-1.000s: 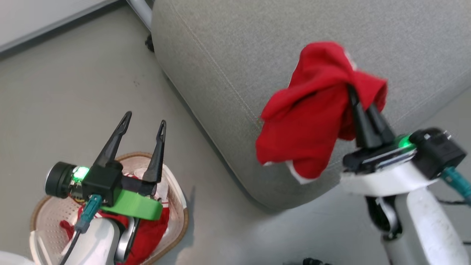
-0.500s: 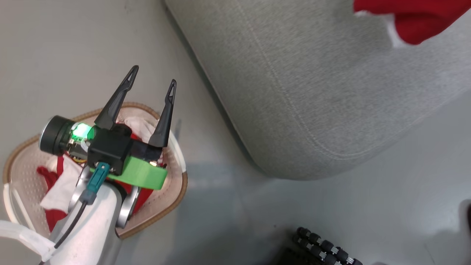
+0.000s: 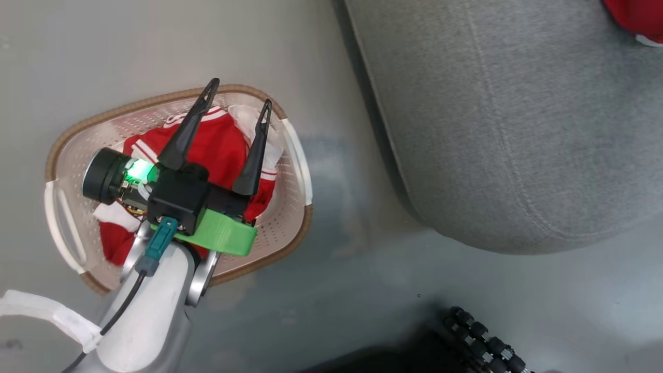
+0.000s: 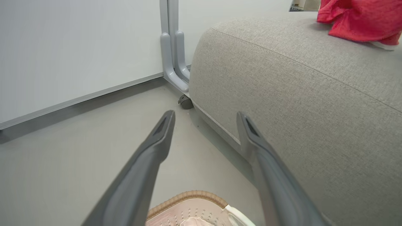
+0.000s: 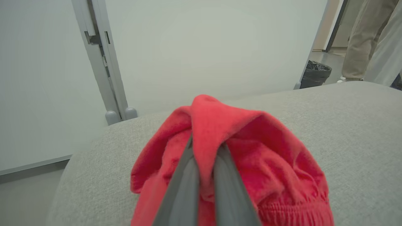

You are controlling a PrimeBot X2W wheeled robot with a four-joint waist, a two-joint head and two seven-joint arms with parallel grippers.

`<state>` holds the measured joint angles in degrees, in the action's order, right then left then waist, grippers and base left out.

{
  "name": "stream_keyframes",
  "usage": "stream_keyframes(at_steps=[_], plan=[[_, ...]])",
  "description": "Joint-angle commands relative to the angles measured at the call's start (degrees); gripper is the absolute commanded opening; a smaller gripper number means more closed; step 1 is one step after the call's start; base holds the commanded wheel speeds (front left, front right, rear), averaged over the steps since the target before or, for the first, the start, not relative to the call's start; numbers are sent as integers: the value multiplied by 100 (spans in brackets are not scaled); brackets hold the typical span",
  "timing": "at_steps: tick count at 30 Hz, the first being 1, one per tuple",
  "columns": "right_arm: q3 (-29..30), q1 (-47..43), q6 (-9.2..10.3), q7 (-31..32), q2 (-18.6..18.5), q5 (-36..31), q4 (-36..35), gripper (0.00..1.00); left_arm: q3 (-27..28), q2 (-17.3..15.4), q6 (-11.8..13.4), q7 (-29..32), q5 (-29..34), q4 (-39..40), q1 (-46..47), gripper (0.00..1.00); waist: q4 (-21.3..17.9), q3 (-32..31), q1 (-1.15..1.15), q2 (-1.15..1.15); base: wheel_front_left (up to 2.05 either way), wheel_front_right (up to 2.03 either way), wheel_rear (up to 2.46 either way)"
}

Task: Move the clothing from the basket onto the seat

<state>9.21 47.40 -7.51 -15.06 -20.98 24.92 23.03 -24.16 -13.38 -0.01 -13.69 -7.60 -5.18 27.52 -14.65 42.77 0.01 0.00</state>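
- Smooth grey floor [image 3: 321, 46] all round, a plain white wall panel [image 4: 78, 47] with a grey post [image 4: 171, 47] behind, and the big grey seat [image 3: 518, 129] filling the right-hand side.
- Down on that floor, just beside the seat's rounded corner but not touching it, sits the basket [image 3: 155, 101], and a striped red-and-white piece [image 3: 217, 145] lies crumpled inside it.
- Left gripper [image 3: 241, 92] hovers above the basket with its fingers spread wide, nothing between them.
- Over on the cushion, the right gripper [image 5: 204, 147] is pinched tight on a fold of the red garment [image 5: 267, 147]; the cloth drapes over both fingers.
- From the left wrist view that garment looks to be resting on top of the seat, well in from the edge.
- Handling call: this is soft, light, floppy cloth with no stiffness, so it will sag and trail from wherever it is pinched.
- Best hold for the piece in the basket, I'd say, is a raised bunch near its middle, not a thin striped hem that could slip out.
- Watch the perforated basket wall, too: a dangling sleeve could drag on the rim.
- Background: a bin [image 5: 315, 73] lined in black and a person's legs [image 5: 358, 37] stand beyond the seat, well clear of the work.
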Motion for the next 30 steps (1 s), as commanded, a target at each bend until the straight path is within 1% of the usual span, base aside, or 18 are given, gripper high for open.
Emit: stream_keyframes(at_steps=[1, 2, 3, 4, 5, 6, 7, 9, 12, 14, 18, 21, 25, 30], plan=[[67, -123, 4, -17, 51, 86, 146, 0, 13, 29, 27, -57, -53, -42, 100, 100, 269, 97, -1, 0, 0, 0, 0], [116, -151, 4, -18, 51, 92, 196, 9, 13, 67, 35, -73, -71, -93, 94, 100, 301, 43, -1, 0, 0, 0, 0], [140, -174, 4, -18, 78, 95, 222, 33, 14, 92, 43, -100, -81, -124, 87, 100, 322, -5, -1, 0, 0, 0, 0], [160, -257, 3, -17, 126, 69, 234, 47, 31, 128, 59, -112, -112, -153, 71, 100, 346, -80, -1, 0, 0, 0, 0], [189, -329, 3, -18, 166, 54, 227, 82, 44, 148, 55, -120, -143, -169, 55, 100, 360, -135, -1, 0, 0, 0, 0], [281, -423, 4, -18, 182, 40, 215, 100, 58, 182, 40, -139, -159, -204, 28, 100, 384, -226, -1, 0, 0, 0, 0], [327, -512, 4, -18, 213, 9, 200, 100, 68, 211, 12, -149, -173, -212, 10, 100, 402, -293, -1, 0, 0, 0, 0], [462, -727, 3, -17, 344, -104, 91, 100, 151, 369, -58, -156, -341, -113, -50, 100, 446, -471, -1, 0, 0, 0, 0], [412, -1200, 4, -17, 488, -313, -180, 100, 380, 492, -157, -149, -500, -15, -294, 100, 532, -812, -1, 0, 0, 0, 0], [304, -1522, 4, -18, 558, -492, -391, 100, 578, 581, -177, -150, -506, 10, -437, 100, 602, -1040, -1, 0, 0, 0, 0], [-122, -2138, 4, -17, 747, -660, -761, 100, 944, 718, -169, -152, -444, -59, -825, 100, 733, -1528, -1, 0, 0, 0, 0], [-570, -2516, 4, -17, 809, -785, -989, 100, 1284, 837, -163, -146, -500, -98, -1155, 100, 817, -1897, -1, 0, 0, 0, 0], [-1120, -2936, 4, -17, 861, -897, -1199, 100, 1709, 976, -224, -146, -456, -148, -1638, 100, 926, -2401, -1, 0, 0, 0, 0], [-1488, -3313, 4, -18, 935, -1005, -1321, 100, 2120, 1039, -275, -147, -517, -43, -2190, 100, 998, -2992, -1, 0, 0, 0, 0]])
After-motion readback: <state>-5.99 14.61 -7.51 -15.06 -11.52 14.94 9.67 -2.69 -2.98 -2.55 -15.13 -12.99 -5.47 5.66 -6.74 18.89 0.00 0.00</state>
